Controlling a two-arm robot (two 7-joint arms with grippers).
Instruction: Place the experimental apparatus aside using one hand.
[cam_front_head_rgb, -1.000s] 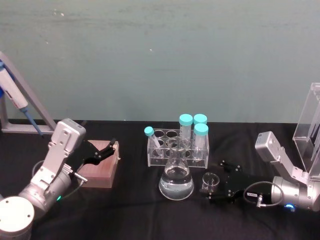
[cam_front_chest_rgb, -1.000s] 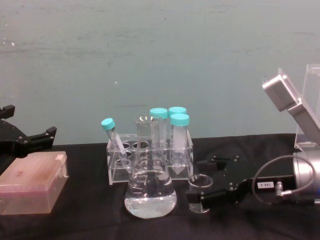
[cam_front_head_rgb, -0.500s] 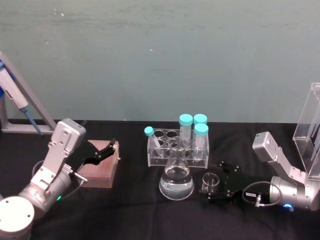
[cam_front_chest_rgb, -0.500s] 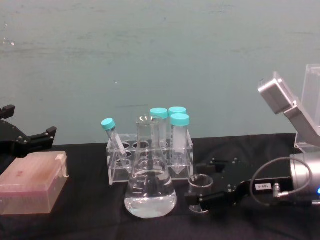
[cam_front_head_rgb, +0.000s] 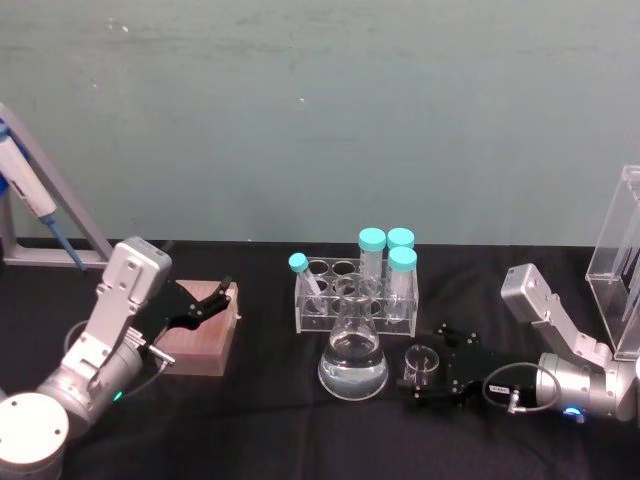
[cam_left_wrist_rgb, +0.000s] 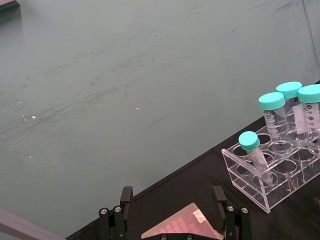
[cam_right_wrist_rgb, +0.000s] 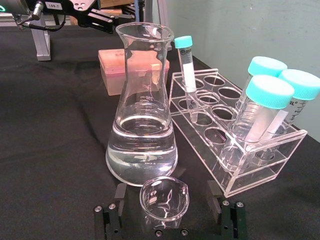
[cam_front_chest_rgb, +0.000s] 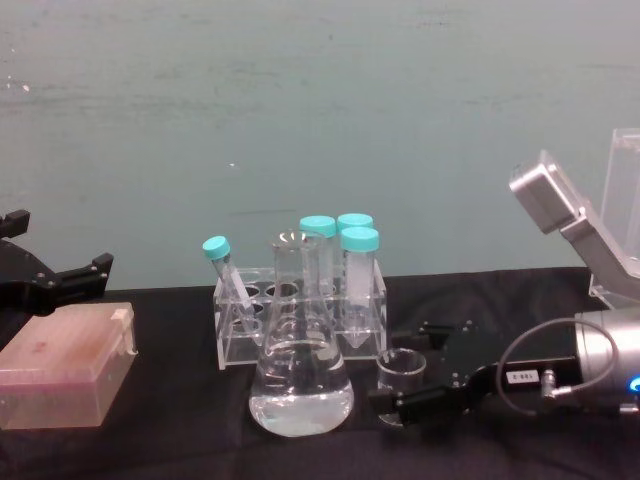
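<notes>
The small glass beaker (cam_right_wrist_rgb: 164, 199) is seen on the black counter (cam_front_head_rgb: 260, 420), just right of the conical flask (cam_front_head_rgb: 352, 362). The flask is part filled with clear liquid and stands in front of a clear rack (cam_front_head_rgb: 305, 310) in which teal-capped tubes (cam_front_head_rgb: 402, 262) are set. The right gripper (cam_front_head_rgb: 430, 362) is laid low over the counter with its jaws spread, one on each side of the beaker. A small gap appears on each side of the glass, though contact cannot be ruled out. The tall acrylic stand (cam_front_head_rgb: 625, 260) is found at the counter's far right, behind the right arm. The left gripper (cam_front_head_rgb: 212, 300) is held at the left, over a pink box (cam_front_head_rgb: 200, 340), its jaws spread apart.
</notes>
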